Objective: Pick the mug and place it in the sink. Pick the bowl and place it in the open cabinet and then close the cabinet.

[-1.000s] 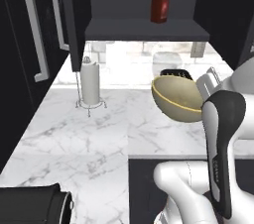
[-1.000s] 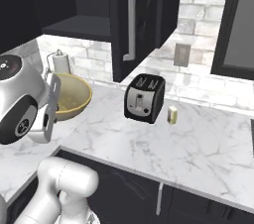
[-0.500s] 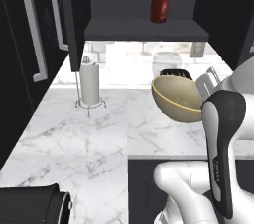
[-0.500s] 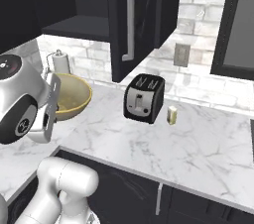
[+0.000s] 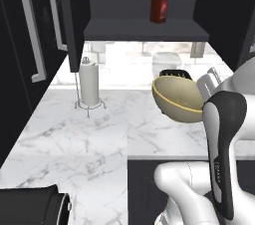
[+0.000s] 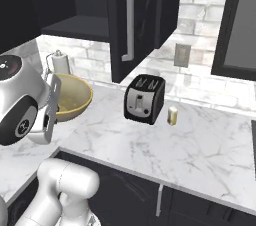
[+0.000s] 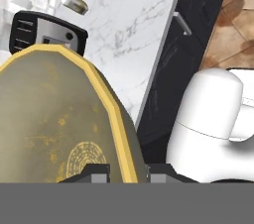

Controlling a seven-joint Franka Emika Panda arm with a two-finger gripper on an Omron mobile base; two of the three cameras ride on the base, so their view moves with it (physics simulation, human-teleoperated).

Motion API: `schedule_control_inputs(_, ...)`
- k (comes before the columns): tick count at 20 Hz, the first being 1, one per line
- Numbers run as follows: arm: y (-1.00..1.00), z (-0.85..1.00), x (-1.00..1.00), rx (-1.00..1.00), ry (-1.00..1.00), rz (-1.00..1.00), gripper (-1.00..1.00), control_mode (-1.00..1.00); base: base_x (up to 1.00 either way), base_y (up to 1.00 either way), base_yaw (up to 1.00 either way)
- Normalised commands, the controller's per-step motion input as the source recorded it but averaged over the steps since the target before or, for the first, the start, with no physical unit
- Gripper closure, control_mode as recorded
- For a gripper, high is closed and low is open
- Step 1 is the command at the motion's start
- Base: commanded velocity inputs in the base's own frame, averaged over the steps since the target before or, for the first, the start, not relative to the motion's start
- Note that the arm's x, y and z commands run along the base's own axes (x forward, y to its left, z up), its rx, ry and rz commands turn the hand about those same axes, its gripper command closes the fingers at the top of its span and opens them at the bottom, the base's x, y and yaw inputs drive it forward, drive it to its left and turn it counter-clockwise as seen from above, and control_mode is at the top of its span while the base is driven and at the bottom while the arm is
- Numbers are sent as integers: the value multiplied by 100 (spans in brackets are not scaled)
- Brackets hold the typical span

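I have the bowl (image 7: 54, 119) pinched by its rim, my gripper (image 7: 128, 171) with one finger inside the yellow edge and one outside, which is why the bowl hangs tilted on its side instead of sitting level. In the left base view the bowl (image 5: 180, 100) floats above the marble counter (image 5: 99, 134), just in front of the toaster (image 6: 144, 98) and below the open cabinet (image 5: 144, 30). The cabinet's shelf already carries a red bottle (image 5: 159, 4) toward the right, so I judge the free space to its left is where the bowl should go (the rim grip leaves the base free to set down). The paper towel holder (image 5: 90, 83) stands well to the side.
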Motion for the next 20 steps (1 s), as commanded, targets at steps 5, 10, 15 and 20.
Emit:
schedule_control_inputs(5,0,0,0,0,0,0,100,100,68,9,0)
schedule_control_inputs(10,0,0,0,0,0,0,100,100,100,-4,0)
schedule_control_inputs(15,0,0,0,0,0,0,100,100,100,35,0)
schedule_control_inputs(20,0,0,0,0,0,0,100,100,100,100,0)
